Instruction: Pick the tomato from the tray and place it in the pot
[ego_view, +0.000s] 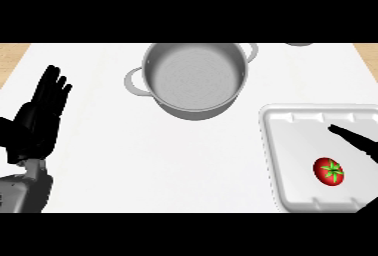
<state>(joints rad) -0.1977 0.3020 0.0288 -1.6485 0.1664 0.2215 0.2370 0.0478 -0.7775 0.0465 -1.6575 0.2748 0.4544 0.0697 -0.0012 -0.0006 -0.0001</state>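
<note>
A red tomato with a green stem lies in the white tray at the right of the counter. A grey metal pot with two side handles stands at the back centre, nothing inside it. Only fingers of my right hand show, straight, coming in from the right edge over the tray, just above and right of the tomato and apart from it. My left hand rests open at the left, fingers up.
The white counter ends in wooden strips at the far left and right. A small grey object peeks in at the top edge, right of the pot.
</note>
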